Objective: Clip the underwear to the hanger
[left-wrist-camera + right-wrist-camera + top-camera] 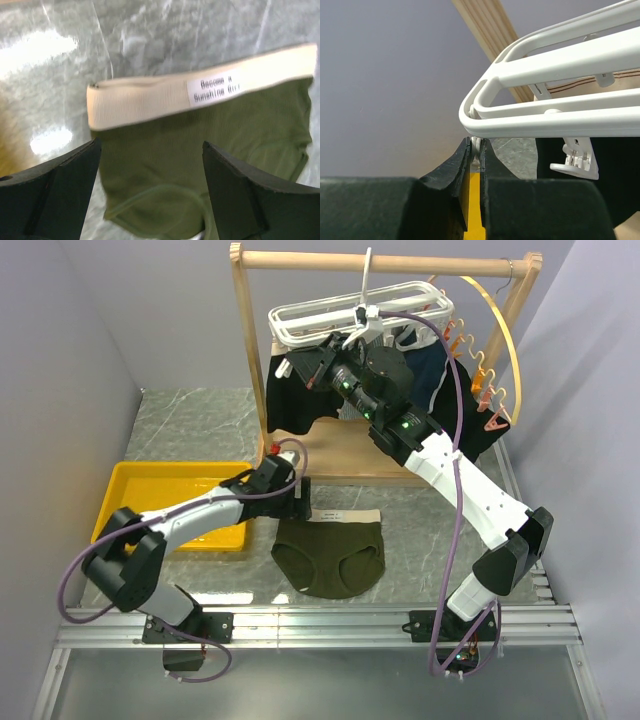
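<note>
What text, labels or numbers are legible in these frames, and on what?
"Become a Sunshine": printed on the label on the underwear waistband, left wrist view; a last word, starting "Gi", is too blurred to read.
Same label in the top view: too small to read.
No other text visible.

olive underwear (330, 555) lying flat, white hanger (285, 328) hung

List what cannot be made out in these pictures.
- Right wrist view: which part of the hanger the right gripper pinches; its fingers cover it.
- Left wrist view: the label text, blurred; the underwear lower part, cut off by the bottom edge.
- Top view: the label, too small to read.
</note>
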